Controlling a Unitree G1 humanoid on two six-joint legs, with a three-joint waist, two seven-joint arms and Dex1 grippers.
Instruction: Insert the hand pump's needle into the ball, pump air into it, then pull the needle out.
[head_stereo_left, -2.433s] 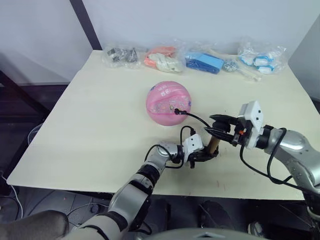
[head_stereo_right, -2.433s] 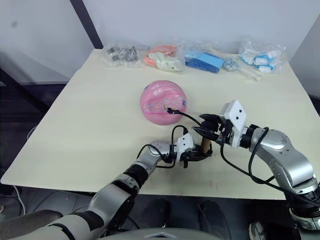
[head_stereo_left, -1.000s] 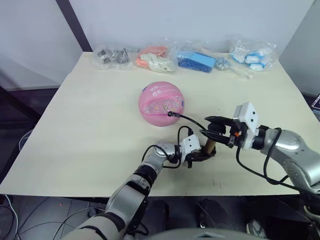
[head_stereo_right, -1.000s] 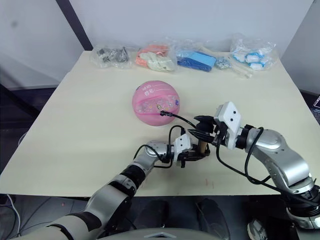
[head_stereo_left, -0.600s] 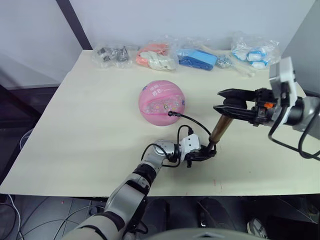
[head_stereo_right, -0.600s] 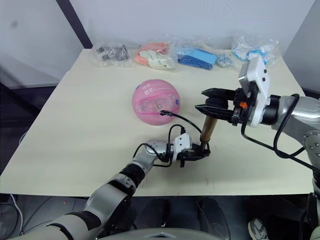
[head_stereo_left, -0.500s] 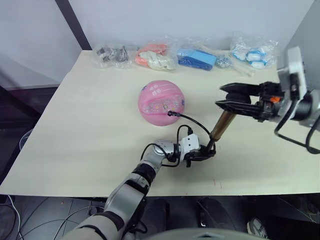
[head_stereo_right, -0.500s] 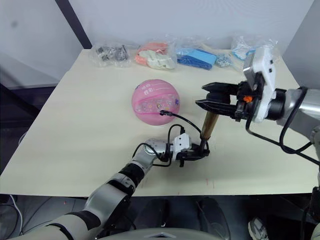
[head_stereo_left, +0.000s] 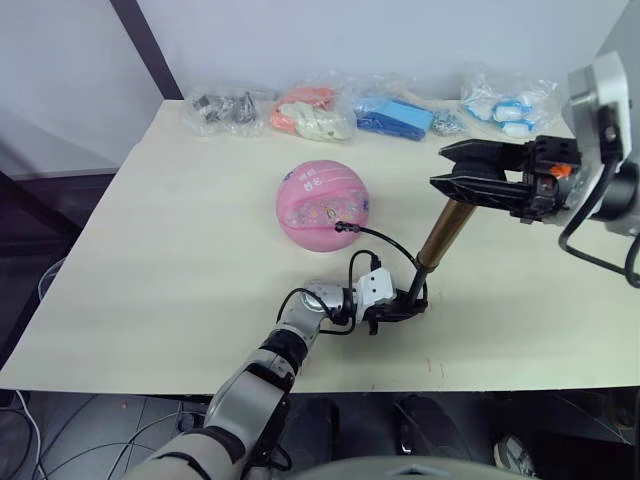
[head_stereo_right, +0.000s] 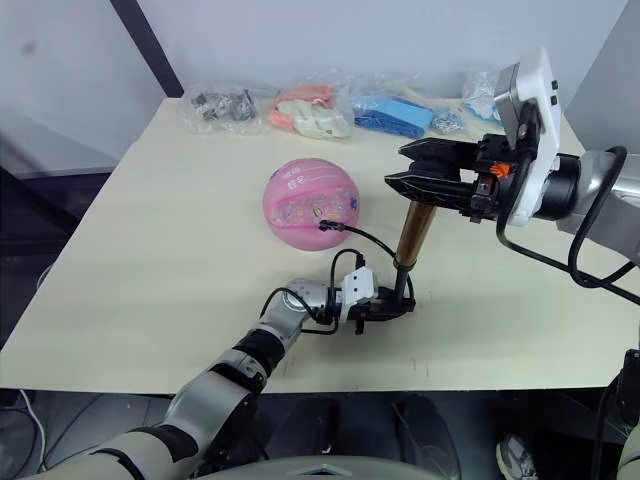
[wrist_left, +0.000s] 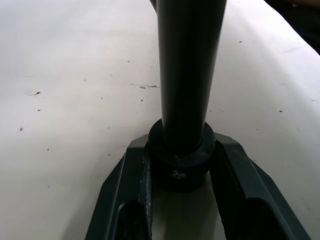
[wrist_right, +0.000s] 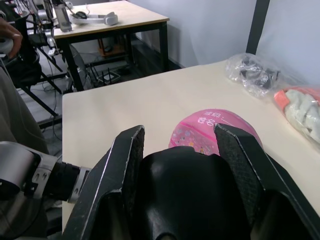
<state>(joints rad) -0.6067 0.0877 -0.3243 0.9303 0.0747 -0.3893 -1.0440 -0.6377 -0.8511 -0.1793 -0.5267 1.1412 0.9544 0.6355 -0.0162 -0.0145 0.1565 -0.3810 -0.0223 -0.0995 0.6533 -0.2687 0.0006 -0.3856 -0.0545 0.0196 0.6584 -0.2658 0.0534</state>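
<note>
now the hand pump (head_stereo_left: 443, 232) stands tilted on the counter (head_stereo_left: 180, 250), its black base cap pinched between the left gripper (head_stereo_left: 402, 305)'s fingers (wrist_left: 131, 190) near the front edge, right of centre. the left wrist view shows those fingers pressed against the cap on both sides, with the dark barrel rising straight out of it. the gold-bronze barrel leans up and to the right to the right gripper (head_stereo_left: 470, 186), which is held above the counter with its fingers (wrist_right: 120, 165) closed around the black handle at the pump's top; the right wrist view shows that handle wedged between them.

the ball (head_stereo_left: 324, 207) sits on the counter near its middle, left of and farther back than the pump's base, round and pink with pale seam lines. a thin black hose (head_stereo_left: 385, 240) runs from a spot on the ball's near right side, arcs over the counter and loops down to the pump's base.

along the far edge lie several clear bags (head_stereo_left: 312, 113) with grey, orange-pink, blue and white-blue contents, well apart from the ball.
</note>
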